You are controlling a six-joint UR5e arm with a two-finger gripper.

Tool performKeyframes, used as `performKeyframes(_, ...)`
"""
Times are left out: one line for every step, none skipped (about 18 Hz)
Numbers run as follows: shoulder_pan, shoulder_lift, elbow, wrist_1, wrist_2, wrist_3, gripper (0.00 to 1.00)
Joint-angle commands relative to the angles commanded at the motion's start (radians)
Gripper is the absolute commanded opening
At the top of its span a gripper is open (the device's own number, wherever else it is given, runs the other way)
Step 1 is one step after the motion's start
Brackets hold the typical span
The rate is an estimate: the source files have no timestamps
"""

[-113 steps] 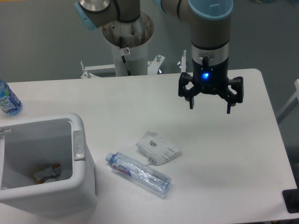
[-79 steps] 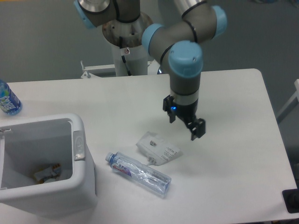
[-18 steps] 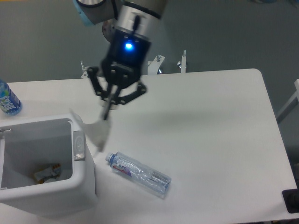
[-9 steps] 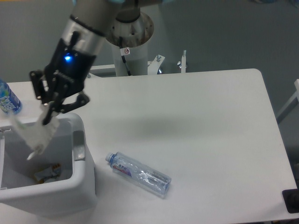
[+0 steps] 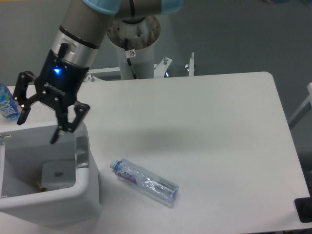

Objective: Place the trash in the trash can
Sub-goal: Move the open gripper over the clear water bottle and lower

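Observation:
My gripper point(image 5: 39, 124) hangs open over the far side of the white trash can point(image 5: 87, 187) at the left front, with nothing between its fingers. The flat white pouch point(image 5: 57, 174) lies inside the can on its bottom, partly covering some other scrap there. The clear bottle with a blue cap and red-blue label point(image 5: 145, 180) lies on its side on the table, just right of the can, cap pointing toward it.
A blue-tinted bottle with a blue-green label point(image 5: 7, 103) stands at the table's left edge behind the can. The arm's base column point(image 5: 134, 44) rises beyond the table's far edge. A grey latch point(image 5: 82, 152) sits on the can's right wall.
The gripper has opened and let go of the pouch, which dropped from its fingers into the can. The gripper stayed over the can, shifting slightly.

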Motion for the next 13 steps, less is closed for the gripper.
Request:
performKeyframes(0.014, -0.005, 0.012, 0.002, 0.003, -0.083, 1.00)
performKeyframes(0.025, -0.008, 0.021, 0.002, 0.008, -0.135, 1.00)
performKeyframes(0.040, -0.009, 0.023, 0.002, 0.032, -0.169, 1.00)
performKeyframes(0.057, -0.012, 0.022, 0.002, 0.073, -0.195, 1.00)
performKeyframes(0.078, -0.015, 0.023, -0.002, 0.104, -0.226, 1.00)
performKeyframes(0.095, -0.031, 0.023, -0.003, 0.126, -0.258, 1.00)
performKeyframes(0.112, -0.043, 0.023, -0.006, 0.144, -0.287, 1.00)
performKeyframes(0.121, -0.060, 0.023, -0.006, 0.175, -0.315, 1.00)
performKeyframes(0.120, -0.075, 0.023, -0.008, 0.228, -0.346, 1.00)
performKeyframes(0.121, -0.086, 0.025, -0.006, 0.288, -0.372, 1.00)
performKeyframes(0.123, -0.104, 0.028, -0.006, 0.329, -0.392, 1.00)
performKeyframes(0.123, -0.129, 0.028, -0.006, 0.353, -0.404, 1.00)
performKeyframes(0.123, -0.155, 0.028, -0.006, 0.371, -0.403, 1.00)
